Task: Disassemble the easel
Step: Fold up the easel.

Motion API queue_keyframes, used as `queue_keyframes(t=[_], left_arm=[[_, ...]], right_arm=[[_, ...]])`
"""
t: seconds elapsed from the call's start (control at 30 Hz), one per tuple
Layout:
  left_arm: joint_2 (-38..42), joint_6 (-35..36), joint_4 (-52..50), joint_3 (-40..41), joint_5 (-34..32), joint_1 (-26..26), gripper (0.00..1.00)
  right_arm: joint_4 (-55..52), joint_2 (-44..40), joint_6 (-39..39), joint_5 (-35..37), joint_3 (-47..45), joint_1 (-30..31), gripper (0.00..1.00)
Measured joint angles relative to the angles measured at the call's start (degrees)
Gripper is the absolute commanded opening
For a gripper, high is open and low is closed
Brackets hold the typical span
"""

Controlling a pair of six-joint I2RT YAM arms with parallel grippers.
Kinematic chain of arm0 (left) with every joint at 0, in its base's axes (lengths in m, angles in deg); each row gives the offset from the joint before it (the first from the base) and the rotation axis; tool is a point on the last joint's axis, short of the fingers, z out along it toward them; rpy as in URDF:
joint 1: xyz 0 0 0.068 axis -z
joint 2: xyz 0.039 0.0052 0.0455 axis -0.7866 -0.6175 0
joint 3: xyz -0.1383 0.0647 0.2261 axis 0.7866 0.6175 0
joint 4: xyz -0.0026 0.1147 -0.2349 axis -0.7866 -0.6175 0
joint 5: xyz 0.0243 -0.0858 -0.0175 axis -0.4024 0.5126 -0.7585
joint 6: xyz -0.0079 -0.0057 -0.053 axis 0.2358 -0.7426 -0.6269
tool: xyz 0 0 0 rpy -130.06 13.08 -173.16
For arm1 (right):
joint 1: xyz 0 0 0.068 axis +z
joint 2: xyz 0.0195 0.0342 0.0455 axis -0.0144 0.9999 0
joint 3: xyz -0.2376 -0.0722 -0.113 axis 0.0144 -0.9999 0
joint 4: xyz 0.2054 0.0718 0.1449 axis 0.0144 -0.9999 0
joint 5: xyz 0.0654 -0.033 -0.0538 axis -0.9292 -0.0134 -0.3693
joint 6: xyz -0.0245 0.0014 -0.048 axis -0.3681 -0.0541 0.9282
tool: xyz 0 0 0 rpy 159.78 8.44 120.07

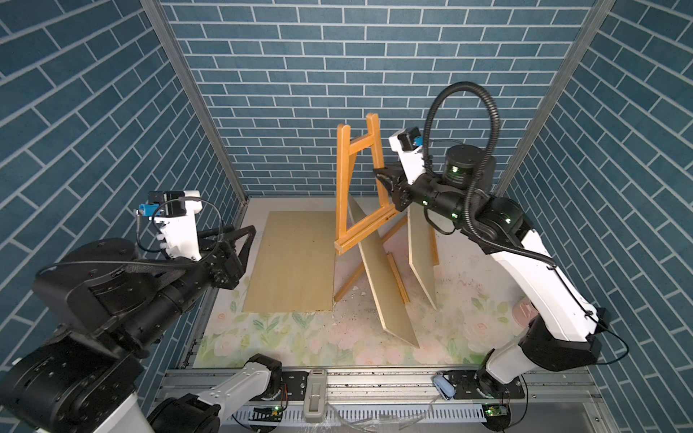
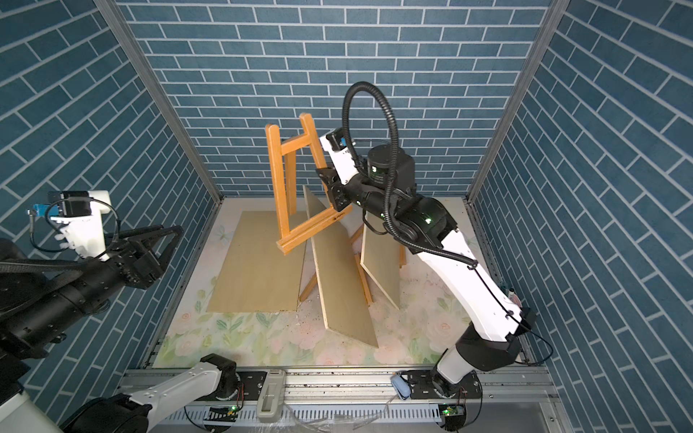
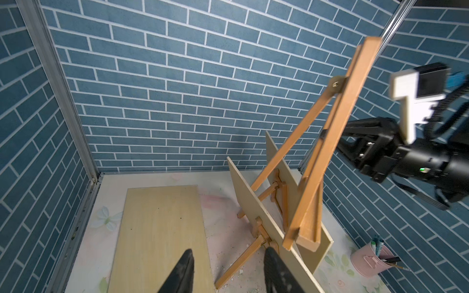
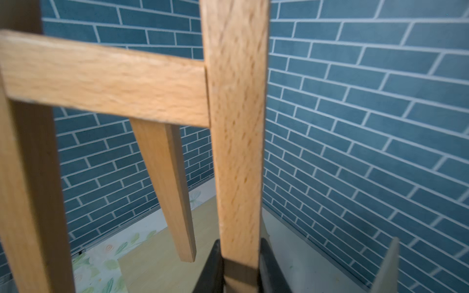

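So, the right hand (image 1: 382,178) has the easel (image 1: 342,180) pinched by 1 of its 2 front uprights, roughly halfway up, with a finger (image 4: 209,271) pressed on either side of the wood. The easel is tipped and looks lifted clear of the surface (image 1: 285,337). It hangs just past the flat board (image 1: 292,262), on the right arm's side, above 2 leaning panels (image 1: 390,296) propped next to that board. Its back leg (image 3: 289,142) is swung out from the hinge (image 3: 336,85) near the top.

The left hand (image 1: 250,231) is spread with nothing between the fingers, parked off the opposite edge of the flat board, well apart from the easel.

My read: the flat board has already come off the easel, and the right arm is carrying the bare frame away. Next, I'd guess the right hand sets the whole frame down at the right side of the table. It'll need a clean line in, since those panels past the board look easy to knock over.
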Motion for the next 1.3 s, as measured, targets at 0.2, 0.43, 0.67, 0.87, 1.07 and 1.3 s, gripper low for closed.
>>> queue_keyframes(t=[0.2, 0.43, 0.67, 0.87, 1.07, 1.3], left_arm=[[-4.04, 0.57, 1.29, 0.28, 0.22, 0.00, 0.45], [-10.34, 1.55, 2.10, -0.55, 0.11, 0.00, 0.45], [-17.09, 1.84, 2.10, -0.83, -1.86, -1.84, 0.45], [-21.20, 1.49, 4.26, 1.44, 3.34, -6.10, 0.45], [-23.74, 1.40, 6.67, 3.21, 7.87, -8.44, 0.45], [-24.30, 1.42, 8.87, 5.20, 11.91, -11.85, 0.45]], right_arm=[[-0.52, -12.63, 3.08, 12.72, -6.56, -2.23, 0.00], [-5.77, -21.46, 7.63, 31.26, -12.76, -3.61, 0.00], [-14.45, -23.96, 9.55, 46.69, -15.89, -5.60, 0.00], [-19.91, -24.46, 9.31, 50.21, -19.37, -11.96, 0.00], [-22.10, -23.50, 7.72, 46.69, -23.52, -22.77, 0.00], [-21.59, -19.52, 5.03, 35.34, -29.07, -37.46, 0.00]])
